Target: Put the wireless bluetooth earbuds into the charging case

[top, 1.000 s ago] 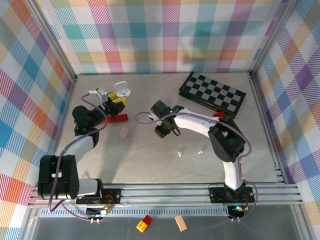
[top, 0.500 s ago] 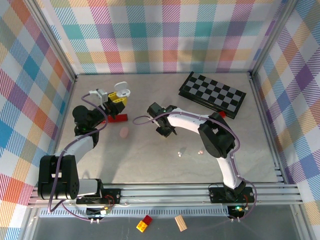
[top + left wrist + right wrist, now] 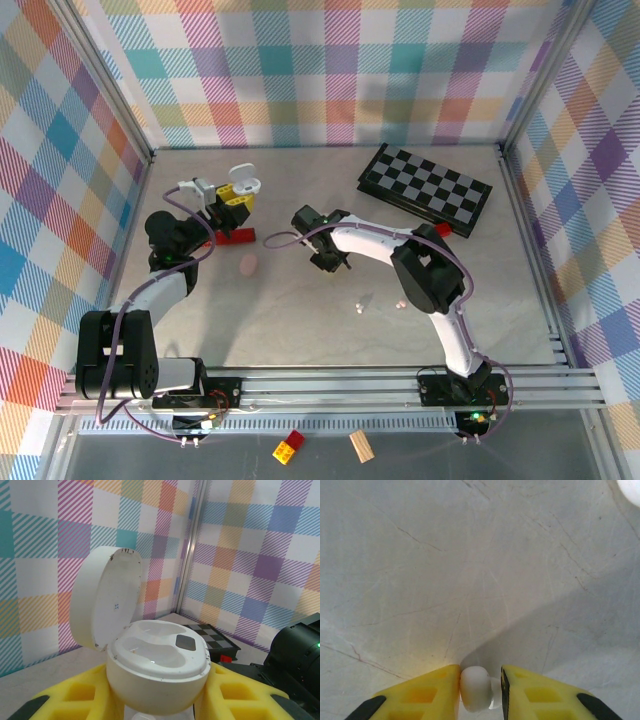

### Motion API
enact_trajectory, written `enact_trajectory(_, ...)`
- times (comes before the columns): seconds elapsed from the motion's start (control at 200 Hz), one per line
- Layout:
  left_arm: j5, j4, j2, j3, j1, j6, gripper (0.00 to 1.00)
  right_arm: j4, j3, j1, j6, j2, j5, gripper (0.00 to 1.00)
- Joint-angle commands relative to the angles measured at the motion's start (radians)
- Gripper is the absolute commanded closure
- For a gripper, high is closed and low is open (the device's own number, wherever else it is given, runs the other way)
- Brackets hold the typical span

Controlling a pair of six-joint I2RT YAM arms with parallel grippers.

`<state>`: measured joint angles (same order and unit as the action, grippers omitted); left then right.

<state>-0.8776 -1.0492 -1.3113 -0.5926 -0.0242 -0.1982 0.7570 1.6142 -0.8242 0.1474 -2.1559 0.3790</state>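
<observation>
My left gripper (image 3: 155, 702) is shut on the white charging case (image 3: 157, 665), held upright with its round lid swung open and both hollows showing. From above, the case (image 3: 243, 184) sits at the back left in the left gripper (image 3: 232, 203). The right gripper (image 3: 480, 692) points down at the table, its yellow fingers (image 3: 427, 692) shut on a small white earbud (image 3: 475, 687). In the top view the right gripper (image 3: 330, 262) is low over the table's middle. Two more earbuds (image 3: 358, 308) (image 3: 401, 303) lie loose nearer the front.
A pale pink pebble-like case (image 3: 248, 265) lies between the grippers. A folded chessboard (image 3: 425, 188) is at the back right. A red block (image 3: 232, 237) sits under the left gripper. A red-and-yellow brick (image 3: 290, 448) and a wooden block (image 3: 360, 446) lie below the table's front rail.
The right gripper has slid a little left and down to the table, and its fingers have closed on the white earbud. The left arm and the case have not moved.
</observation>
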Motion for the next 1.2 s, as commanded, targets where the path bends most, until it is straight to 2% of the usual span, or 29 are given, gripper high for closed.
enact_trajectory(0.0, -0.016, -0.044, 0.013, -0.014, -0.014, -0.003, 0.67, 0.036, 0.026, -0.005, 0.009, -0.022, 0.009, 0.74)
enact_trajectory(0.075, -0.017, -0.044, 0.013, -0.013, -0.014, -0.002, 0.66, 0.042, 0.029, -0.004, 0.006, -0.025, 0.008, 0.78)
enact_trajectory(0.305, -0.021, -0.062, 0.015, -0.006, -0.013, -0.004, 0.67, 0.034, 0.022, 0.002, -0.016, 0.008, -0.025, 0.79)
enact_trajectory(0.475, -0.024, -0.084, 0.009, 0.000, -0.013, -0.018, 0.67, -0.012, -0.036, 0.038, -0.098, 0.124, -0.129, 0.79)
enact_trajectory(0.625, -0.027, -0.121, -0.007, 0.004, -0.001, -0.032, 0.67, -0.080, -0.134, 0.114, -0.196, 0.266, -0.307, 0.79)
enact_trajectory(0.79, -0.014, -0.097, 0.004, 0.004, 0.029, 0.007, 0.67, -0.141, -0.237, 0.235, -0.317, 0.385, -0.611, 0.79)
enact_trajectory(0.96, 0.037, 0.201, 0.097, -0.018, 0.112, 0.227, 0.67, -0.242, -0.334, 0.344, -0.436, 0.449, -0.879, 0.79)
enact_trajectory(1.04, 0.062, 0.336, 0.132, -0.034, 0.161, 0.323, 0.66, -0.299, -0.377, 0.378, -0.478, 0.467, -0.967, 0.79)
enact_trajectory(1.195, 0.070, 0.361, 0.135, -0.030, 0.212, 0.336, 0.66, -0.342, -0.421, 0.418, -0.516, 0.480, -1.068, 0.79)
